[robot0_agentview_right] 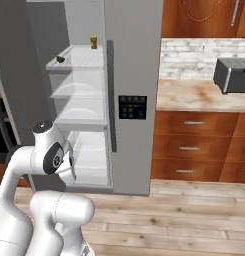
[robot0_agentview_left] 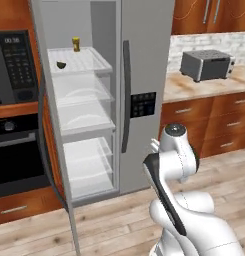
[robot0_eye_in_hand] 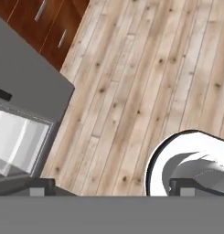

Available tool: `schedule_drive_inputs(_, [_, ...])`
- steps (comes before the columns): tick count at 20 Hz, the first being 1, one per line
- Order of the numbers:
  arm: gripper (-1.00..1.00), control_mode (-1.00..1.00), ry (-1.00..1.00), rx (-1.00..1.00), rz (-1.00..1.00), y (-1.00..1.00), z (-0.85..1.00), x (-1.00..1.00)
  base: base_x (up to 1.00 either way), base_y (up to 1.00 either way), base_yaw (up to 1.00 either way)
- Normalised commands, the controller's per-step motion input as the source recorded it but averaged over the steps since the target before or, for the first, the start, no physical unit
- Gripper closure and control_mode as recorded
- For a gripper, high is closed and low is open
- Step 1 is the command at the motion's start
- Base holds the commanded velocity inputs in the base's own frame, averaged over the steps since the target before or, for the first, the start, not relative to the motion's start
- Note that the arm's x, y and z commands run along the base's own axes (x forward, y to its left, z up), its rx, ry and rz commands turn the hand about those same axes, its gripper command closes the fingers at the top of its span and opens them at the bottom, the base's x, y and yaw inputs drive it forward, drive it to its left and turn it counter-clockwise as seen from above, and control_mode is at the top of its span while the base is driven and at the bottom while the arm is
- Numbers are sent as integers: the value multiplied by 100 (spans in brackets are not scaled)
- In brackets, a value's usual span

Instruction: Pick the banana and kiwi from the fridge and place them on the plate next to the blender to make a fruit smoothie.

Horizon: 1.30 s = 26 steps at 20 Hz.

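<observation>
1. Hand view looks down at pale wood flooring, with the two dark finger tips (robot0_eye_in_hand: 109, 187) standing wide apart and nothing between them; the gripper is released.
2. Farther off, the tall light-grey fridge (robot0_agentview_left: 144, 60) stands open.
3. On its top translucent shelf lies a small dark fruit (robot0_agentview_left: 61, 64), banana or kiwi I cannot tell, near a yellow-gold jar (robot0_agentview_left: 76, 44).
4. Such fruit is probably light, soft and easily bruised, so pinch it gently across the middle.
</observation>
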Motion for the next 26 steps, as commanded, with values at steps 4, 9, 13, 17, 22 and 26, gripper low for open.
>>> schedule_drive_inputs(4, [-100,100,0,0,0,0,0,0,91,3,29])
schedule_drive_inputs(9, [-100,100,0,0,0,0,0,0,73,16,26])
schedule_drive_inputs(13, [-100,100,0,0,0,0,0,0,63,-1,32])
schedule_drive_inputs(17, [-100,100,0,0,0,0,0,0,69,6,30])
schedule_drive_inputs(22, [-100,100,0,0,0,0,0,0,70,0,21])
schedule_drive_inputs(26, [-100,100,0,0,0,0,0,0,43,10,14])
